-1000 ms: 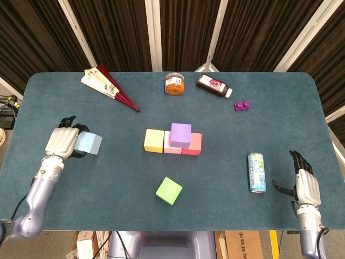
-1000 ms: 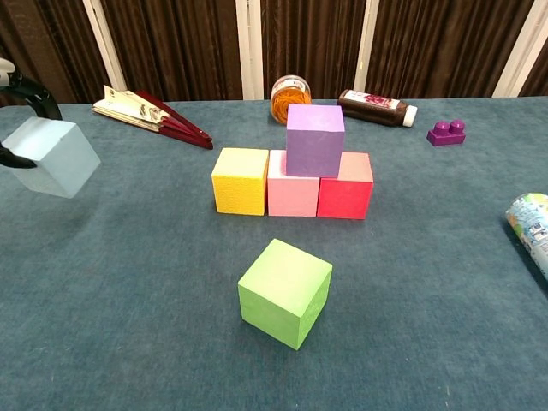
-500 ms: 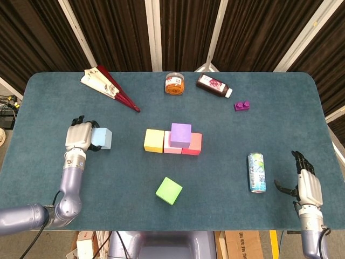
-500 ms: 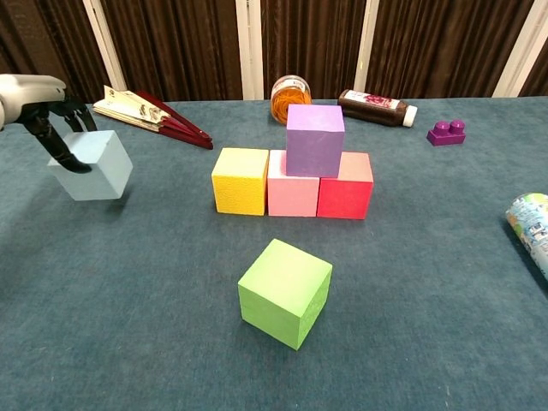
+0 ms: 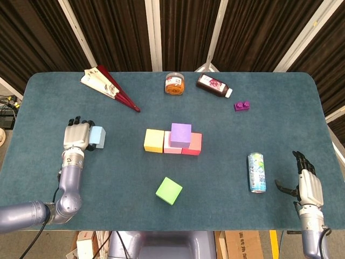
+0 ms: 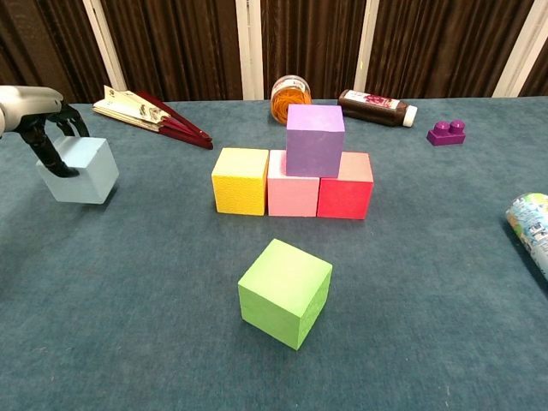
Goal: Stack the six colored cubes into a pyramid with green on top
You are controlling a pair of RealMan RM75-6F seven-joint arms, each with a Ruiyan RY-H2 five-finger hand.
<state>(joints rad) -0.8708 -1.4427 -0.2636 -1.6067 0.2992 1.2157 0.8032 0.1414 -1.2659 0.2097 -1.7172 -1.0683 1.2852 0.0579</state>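
My left hand (image 5: 76, 136) (image 6: 38, 116) grips a light blue cube (image 5: 97, 137) (image 6: 79, 169) at the table's left, well left of the stack. A yellow cube (image 5: 154, 140) (image 6: 241, 180), a pink cube (image 5: 171, 148) (image 6: 293, 194) and a red cube (image 5: 193, 144) (image 6: 346, 186) stand in a row. A purple cube (image 5: 180, 134) (image 6: 315, 139) rests on the pink and red ones. The green cube (image 5: 169, 190) (image 6: 285, 292) lies alone in front of the row. My right hand (image 5: 308, 185) hangs open at the front right edge, beyond a can.
A drinks can (image 5: 256, 172) (image 6: 533, 224) lies front right. At the back are a folded fan (image 5: 109, 87) (image 6: 151, 112), an orange jar (image 5: 174, 83) (image 6: 290, 97), a dark bottle (image 5: 213, 86) (image 6: 377, 108) and a small purple brick (image 5: 242, 105) (image 6: 447, 131).
My left hand carried the light blue cube inward toward the stack, then drew back slightly left and lower. The right hand has barely moved.
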